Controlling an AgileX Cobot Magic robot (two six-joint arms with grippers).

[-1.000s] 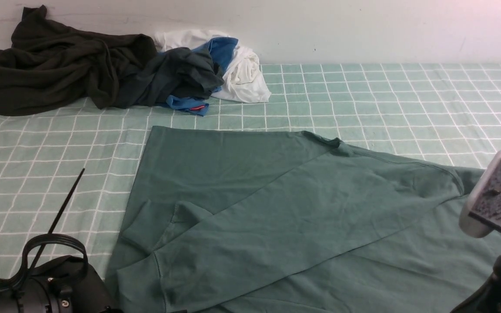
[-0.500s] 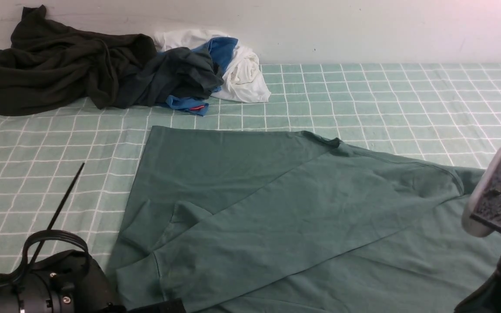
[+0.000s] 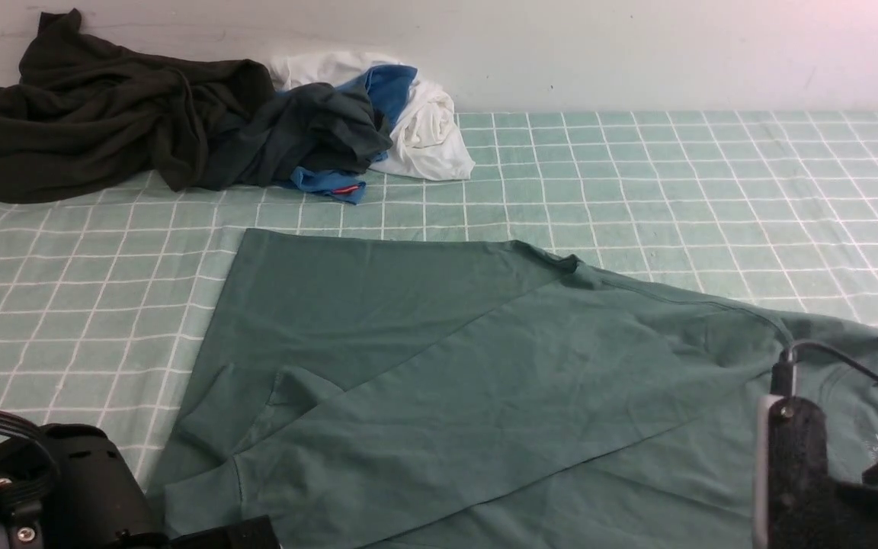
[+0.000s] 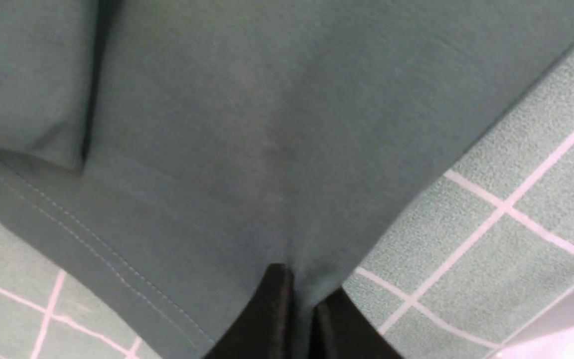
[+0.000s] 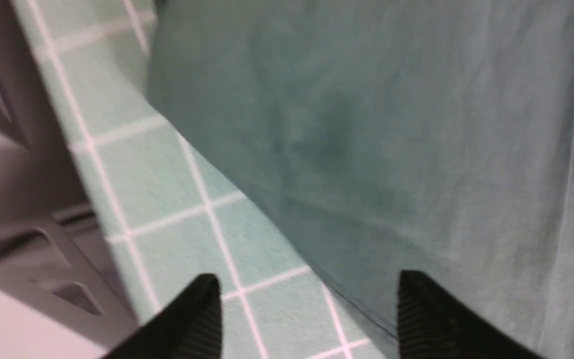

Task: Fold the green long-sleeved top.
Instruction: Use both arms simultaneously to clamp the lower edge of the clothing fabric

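The green long-sleeved top (image 3: 485, 366) lies spread on the checked tablecloth (image 3: 675, 175), with one part folded diagonally across the body and a sleeve cuff at the near left. My left gripper (image 4: 299, 299) is shut on a pinch of the top's fabric (image 4: 247, 124) near its stitched hem, at the near left corner. My left arm (image 3: 43, 488) shows at the bottom left of the front view. My right gripper (image 5: 307, 304) is open and empty, low over the top's edge (image 5: 391, 124), with one finger over the cloth and one over the top. My right arm (image 3: 805, 473) is at the near right.
A very dark olive-black garment (image 3: 96, 114), a dark grey-and-blue garment (image 3: 317, 130) and a white one (image 3: 427, 130) are heaped at the far left against the wall. The table's near edge (image 5: 82, 219) shows in the right wrist view.
The top has slid left and toward me, pulled by my left gripper. My left arm has moved left. My right arm has dropped from a raised pose to the top's near right part.
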